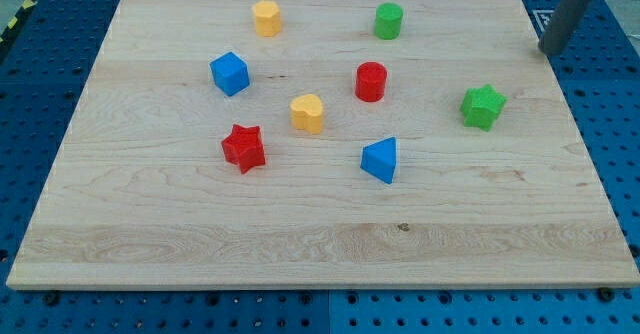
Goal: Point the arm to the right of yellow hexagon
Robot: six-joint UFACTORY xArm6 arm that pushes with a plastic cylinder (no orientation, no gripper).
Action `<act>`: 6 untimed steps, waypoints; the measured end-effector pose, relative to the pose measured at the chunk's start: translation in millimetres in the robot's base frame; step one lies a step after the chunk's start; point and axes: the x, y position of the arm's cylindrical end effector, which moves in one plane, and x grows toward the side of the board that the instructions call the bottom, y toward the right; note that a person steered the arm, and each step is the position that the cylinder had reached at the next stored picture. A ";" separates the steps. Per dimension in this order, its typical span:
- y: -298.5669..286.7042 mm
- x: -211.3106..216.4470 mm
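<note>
We see the small yellow plastic hexagon block point(266, 18) standing upright near the view's top edge of the pale wooden table point(300, 244), left of centre. Its flat six-sided top faces up, its sides a deeper orange-yellow. It stands alone, touching no other block, with bare wood all around it and open table to its right

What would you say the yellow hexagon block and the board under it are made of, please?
The yellow hexagon block looks like matte plastic: uniform colour, soft rounded edges, no grain. The pale wooden board shows grain lines, plank seams and small knots, so probably unvarnished or lightly finished wood, though a laminate cannot be excluded.
</note>
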 end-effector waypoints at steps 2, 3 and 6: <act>-128.4 18.9; -189.7 16.5; -248.3 -43.9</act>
